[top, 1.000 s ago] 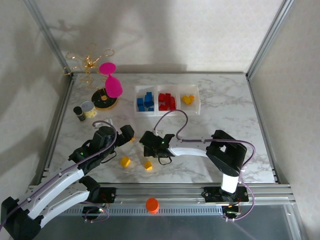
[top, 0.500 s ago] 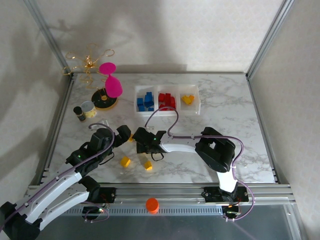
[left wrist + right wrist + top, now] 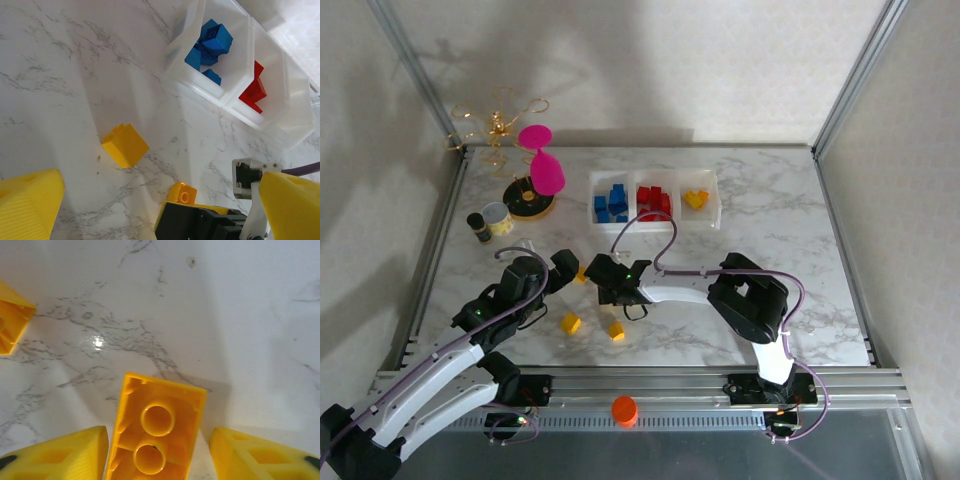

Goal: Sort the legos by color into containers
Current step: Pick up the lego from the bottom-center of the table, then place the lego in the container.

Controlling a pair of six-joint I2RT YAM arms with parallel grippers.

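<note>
Along the far side of the marble table [image 3: 790,240] I saw the three joined containers [image 3: 677,186] sitting in a row. The left bin held a heap of blue bricks [image 3: 611,204], the middle one red bricks [image 3: 653,202], and the right one a few yellow pieces [image 3: 696,199]. From the left wrist I could look down into the blue bin and part of the red one beside it.

Nearer the arms, the right gripper [image 3: 159,455] was down at the table with a yellow brick [image 3: 157,427], hollow side up, between its fingers [image 3: 70,452]. The jaws were apart, with a sliver of marble showing on one side of the brick, so nothing was clamped. Just beside it the left gripper [image 3: 567,266] stood wide open and empty, with a loose yellow cube [image 3: 125,145] on the marble between it and the bins. Two more yellow legos [image 3: 570,323] lay on the near side of the grippers — close together but not touching.
</note>
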